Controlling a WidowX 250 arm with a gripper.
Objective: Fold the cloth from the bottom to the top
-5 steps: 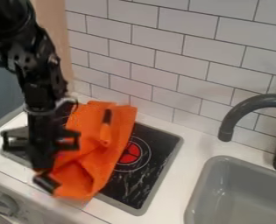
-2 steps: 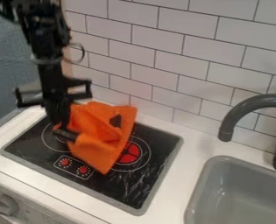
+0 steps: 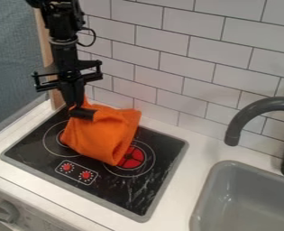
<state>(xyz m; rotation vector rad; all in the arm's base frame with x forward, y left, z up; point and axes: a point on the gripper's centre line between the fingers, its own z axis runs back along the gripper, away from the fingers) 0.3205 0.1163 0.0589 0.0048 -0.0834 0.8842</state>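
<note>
I see the orange cloth [image 3: 105,137] doubled over into a loose, rumpled bundle, its lower corner pointing between five and six o'clock. It lies on the black stovetop [image 3: 125,189], toward twelve o'clock.

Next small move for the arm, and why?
I'd release the orange cloth here: the gripper seems to hold it at its upper left, over the back of the cooktop, and the lower edge looks like a rounded fold, so the bottom seems up already.
</note>
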